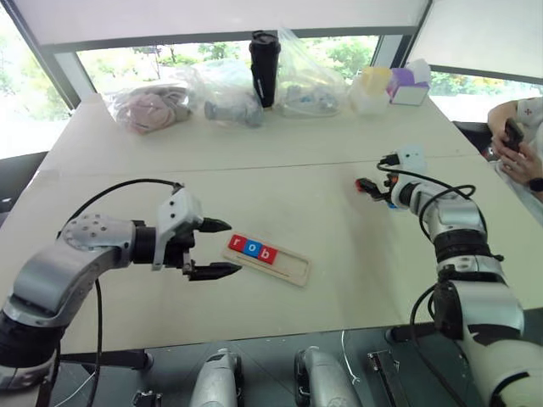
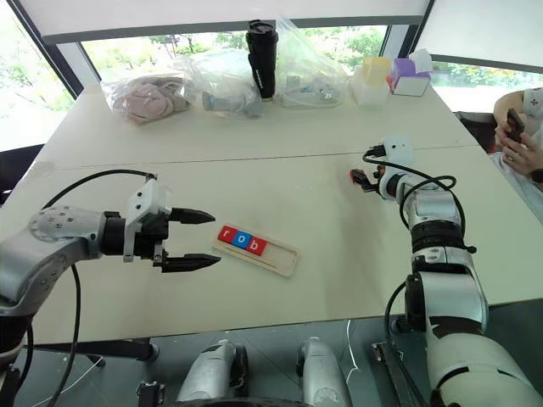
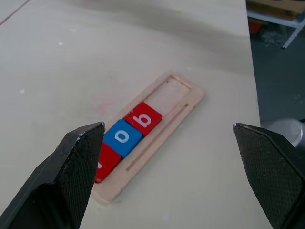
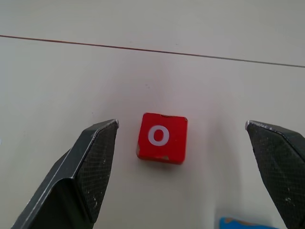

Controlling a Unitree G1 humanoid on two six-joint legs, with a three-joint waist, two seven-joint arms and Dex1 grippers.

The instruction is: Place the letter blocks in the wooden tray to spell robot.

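Inventory, letter blocks and wooden tray, spelling job three parts done.

Wooden tray (image 1: 293, 270): pale, long, flat on the table (image 1: 254, 161), just below centre of the left eye view, angled down toward the right. Holds red r (image 3: 107, 162), blue o (image 3: 122, 137) and red b (image 3: 143, 118), touching side by side at its left end. Two spaces bare at the right end.

Red o block (image 4: 162, 137): loose on the table, right of centre in the left eye view, well apart from the tray. Lying flat, letter up. Corner of a blue block (image 4: 245, 223) close beside it; letter not readable, presumably the t.

Handling, judged: small, light, rigid, probably painted wood with smooth, slightly slick faces; not fragile. Low profile, so little side wall to catch. Best taken across two opposite side edges, pads low against the table, centred so the tile cannot twist or pop out. Firm, modest squeeze enough. Likely to skid if nudged by one finger first.

Right gripper (image 4: 181, 124): jaws spread wide, one finger either side of the red o block, touching nothing.

Left gripper (image 2: 215, 238): jaws spread wide, empty, hovering just left of the tray's filled end.
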